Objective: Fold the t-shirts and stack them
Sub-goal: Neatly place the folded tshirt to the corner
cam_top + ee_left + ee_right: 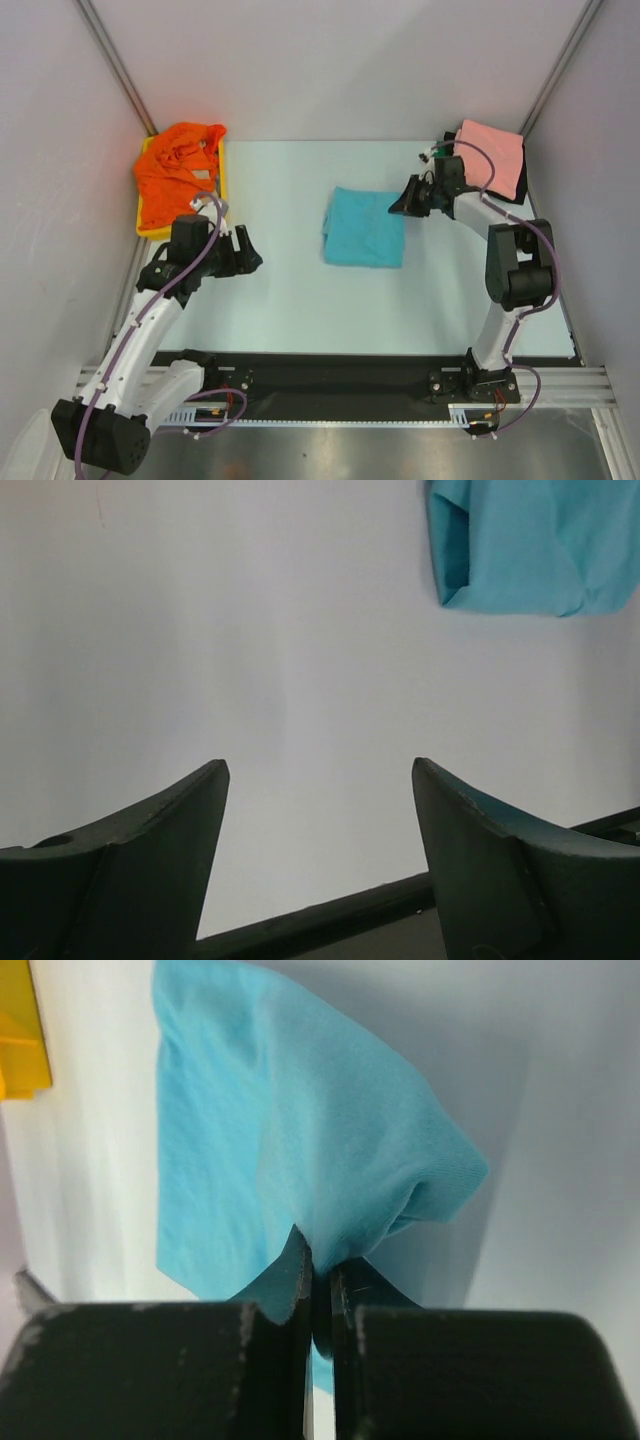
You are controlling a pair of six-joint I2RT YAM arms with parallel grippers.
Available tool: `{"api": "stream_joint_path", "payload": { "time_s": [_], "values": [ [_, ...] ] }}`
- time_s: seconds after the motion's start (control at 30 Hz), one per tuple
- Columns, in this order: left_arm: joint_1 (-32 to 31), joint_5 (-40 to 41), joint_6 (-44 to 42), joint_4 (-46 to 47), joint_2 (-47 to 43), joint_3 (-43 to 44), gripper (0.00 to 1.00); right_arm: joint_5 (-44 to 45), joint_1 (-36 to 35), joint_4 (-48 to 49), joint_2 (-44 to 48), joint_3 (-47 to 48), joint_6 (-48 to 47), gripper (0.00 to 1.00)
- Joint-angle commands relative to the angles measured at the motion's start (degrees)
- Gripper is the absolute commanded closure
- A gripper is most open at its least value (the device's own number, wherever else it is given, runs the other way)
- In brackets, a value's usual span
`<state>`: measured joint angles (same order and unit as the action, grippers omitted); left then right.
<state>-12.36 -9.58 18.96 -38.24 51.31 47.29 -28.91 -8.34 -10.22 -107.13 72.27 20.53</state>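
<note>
Orange shirts (175, 175) in tray (152, 232); pink shirt (505, 150) seemingly folded

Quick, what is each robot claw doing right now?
Left gripper: open, holding nothing.
Right gripper: closed, pinching the turquoise t-shirt.

The orange t-shirt (178, 170) mostly hides the yellow tray (150, 232) — the right end effector (320, 1256), the turquoise t-shirt's (290, 1110) pinched edge.
</note>
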Motion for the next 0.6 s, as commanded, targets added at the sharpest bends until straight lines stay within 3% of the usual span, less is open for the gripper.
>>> {"api": "stream_joint_path", "payload": {
  "time_s": [0.0, 0.57],
  "values": [
    [-0.03, 0.09, -1.12, 1.76, -1.30, -0.35, 0.21, 6.74, 1.04, -6.20, 4.29, 5.59, -7.16, 1.00],
    [0.14, 2.72, -0.33, 2.38, -6.48, -1.32, 0.28, 20.20, 6.49, -15.53, 2.72, 27.57, -18.33, 1.00]
  ]
}}
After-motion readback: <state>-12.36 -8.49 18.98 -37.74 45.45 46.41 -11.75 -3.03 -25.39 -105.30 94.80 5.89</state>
